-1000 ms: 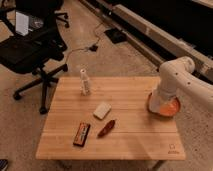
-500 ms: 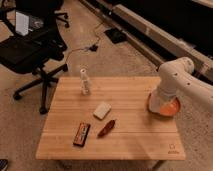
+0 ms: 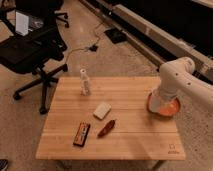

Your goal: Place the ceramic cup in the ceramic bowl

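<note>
Nothing has shifted since the earlier frames: arm (image 3: 182, 80) holds the same pose at the right of the frame, bent down from the upper right over the table (image 3: 135, 142). Gripper (image 3: 159, 100) hovers at the table's right edge, right over the bowl (image 3: 170, 109), and its wrist hides the tips, so whether it grips anything I cannot tell. Bowl shows as a shallow orange-red round with a darker rim, only its right and lower parts peeking out from behind the arm. Cup is hard to call: a pale shape sits at the bowl's left side under the wrist, but it blends with the white arm, so I can't say it is the cup. Over to the left, everything lies as before. White bottle (image 3: 84, 81) stands upright near the table's upper left. Pale block (image 3: 102, 110) lies mid-table, red item (image 3: 106, 128) just below it, dark packet (image 3: 82, 134) further left near the front edge. Office chair (image 3: 35, 47) stands on the floor at upper left, a cable (image 3: 82, 49) trailing beside it.
</note>
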`<state>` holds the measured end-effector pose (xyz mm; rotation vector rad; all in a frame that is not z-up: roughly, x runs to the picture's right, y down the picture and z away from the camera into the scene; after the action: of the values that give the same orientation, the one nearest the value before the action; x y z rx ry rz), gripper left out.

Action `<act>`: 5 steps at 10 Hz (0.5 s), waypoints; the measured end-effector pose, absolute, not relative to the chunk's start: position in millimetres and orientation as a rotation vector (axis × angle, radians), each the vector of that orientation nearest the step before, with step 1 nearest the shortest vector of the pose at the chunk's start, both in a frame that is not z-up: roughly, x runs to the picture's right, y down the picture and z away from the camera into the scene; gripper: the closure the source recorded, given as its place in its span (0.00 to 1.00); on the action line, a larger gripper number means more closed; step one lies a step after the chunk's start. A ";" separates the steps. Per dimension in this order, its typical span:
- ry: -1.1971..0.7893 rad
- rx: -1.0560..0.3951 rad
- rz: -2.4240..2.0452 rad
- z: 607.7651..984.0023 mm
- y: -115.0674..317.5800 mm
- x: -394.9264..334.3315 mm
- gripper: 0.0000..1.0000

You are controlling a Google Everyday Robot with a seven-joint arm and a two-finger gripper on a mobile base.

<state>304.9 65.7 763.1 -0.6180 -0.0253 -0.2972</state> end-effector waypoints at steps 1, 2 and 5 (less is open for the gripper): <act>-0.034 -0.612 -0.298 763.0 57.3 303.1 0.31; -0.046 -0.600 -0.302 762.1 44.7 299.5 0.21; -0.054 -0.581 -0.312 760.2 28.6 297.3 0.20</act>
<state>297.3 28.6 760.2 -0.5807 -0.0541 -0.3116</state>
